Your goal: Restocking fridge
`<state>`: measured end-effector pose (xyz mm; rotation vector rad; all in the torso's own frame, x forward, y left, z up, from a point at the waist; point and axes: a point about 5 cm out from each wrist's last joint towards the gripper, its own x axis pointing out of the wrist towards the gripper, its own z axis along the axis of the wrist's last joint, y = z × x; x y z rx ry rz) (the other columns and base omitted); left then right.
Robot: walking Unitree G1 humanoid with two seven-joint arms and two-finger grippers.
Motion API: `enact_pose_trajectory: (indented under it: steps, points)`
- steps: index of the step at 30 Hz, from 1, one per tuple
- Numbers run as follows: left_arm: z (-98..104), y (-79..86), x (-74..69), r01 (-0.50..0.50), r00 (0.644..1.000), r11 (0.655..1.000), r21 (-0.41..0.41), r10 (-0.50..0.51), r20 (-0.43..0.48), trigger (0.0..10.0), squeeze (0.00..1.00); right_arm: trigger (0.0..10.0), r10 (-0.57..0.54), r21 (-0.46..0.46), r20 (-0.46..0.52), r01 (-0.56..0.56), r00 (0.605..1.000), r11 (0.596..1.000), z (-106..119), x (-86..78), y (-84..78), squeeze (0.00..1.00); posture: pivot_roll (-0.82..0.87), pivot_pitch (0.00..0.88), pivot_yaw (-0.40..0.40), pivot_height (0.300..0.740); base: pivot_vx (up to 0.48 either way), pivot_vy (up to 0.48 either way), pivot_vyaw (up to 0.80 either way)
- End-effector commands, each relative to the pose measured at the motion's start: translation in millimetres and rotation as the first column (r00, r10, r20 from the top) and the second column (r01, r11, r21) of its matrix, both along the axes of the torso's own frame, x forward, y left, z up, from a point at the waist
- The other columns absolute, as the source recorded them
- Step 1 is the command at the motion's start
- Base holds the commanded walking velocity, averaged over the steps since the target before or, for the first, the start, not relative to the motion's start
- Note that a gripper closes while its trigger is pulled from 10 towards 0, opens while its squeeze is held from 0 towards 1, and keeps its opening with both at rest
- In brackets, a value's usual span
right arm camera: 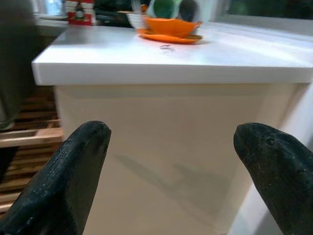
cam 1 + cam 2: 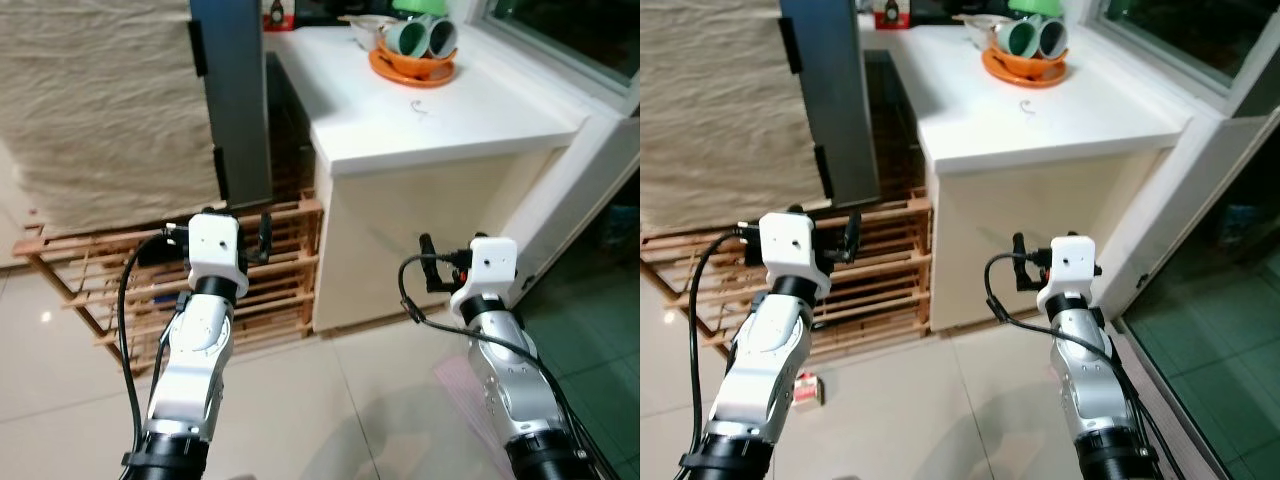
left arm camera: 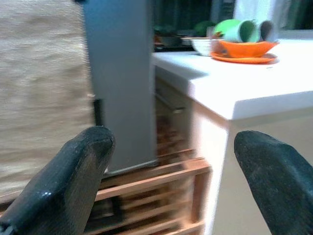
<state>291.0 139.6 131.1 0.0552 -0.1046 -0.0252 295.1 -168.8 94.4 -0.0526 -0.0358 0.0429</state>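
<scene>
Both arms are held forward at the bottom of the head views, the left gripper (image 3: 171, 176) and the right gripper (image 1: 171, 171) each spread wide with nothing between the fingers, pointed toward the white counter (image 2: 470, 110) and the wooden rack (image 2: 285, 270) beside it. No item to restock is gripped; an orange dish (image 2: 412, 68) with 2 green cups (image 2: 420, 36) is set near the far edge of the counter, a small red carton (image 2: 808, 388) lies on the floor tiles, and a grey panel (image 2: 235, 100), possibly the fridge side, is seen past the rack. Should the robot be walked on, the counter's near corner or the rack could be struck by the spread fingers, since both lie close ahead, and the carton could be stepped on.
</scene>
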Motion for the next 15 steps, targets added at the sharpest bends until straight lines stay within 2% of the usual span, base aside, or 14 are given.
enact_pose_trajectory:
  steps: [1,8,10,15]
  points:
    - [5.1,-0.3,-0.4,0.001,1.0,0.999,-0.034,-0.001,0.003,10.0,0.0,10.0,0.005,-0.006,0.011,-0.005,1.0,1.0,2.2,3.1,-0.4,0.0,-0.02,0.0,-0.045,0.74,0.412,0.244,0.0]
    - [1.0,0.4,0.9,-0.018,0.999,1.0,-0.023,0.018,-0.031,10.0,0.0,10.0,0.014,-0.008,0.003,-0.014,1.0,1.0,0.2,4.8,0.3,0.0,-0.02,0.0,-0.053,0.74,0.352,0.32,0.0]
    - [-1.4,0.3,1.3,-0.03,0.999,0.999,0.019,0.031,-0.045,10.0,0.0,10.0,0.018,-0.009,0.0,-0.018,1.0,1.0,-0.3,5.1,0.4,0.0,-0.02,0.0,-0.056,0.74,0.0,0.0,0.0]
    - [-2.9,-0.2,2.8,-0.045,0.997,0.999,-0.012,0.044,-0.067,10.0,0.0,10.0,0.029,-0.013,-0.009,-0.029,1.0,1.0,-1.9,4.9,-0.2,0.0,-0.02,0.0,-0.062,0.74,0.0,0.0,0.0]
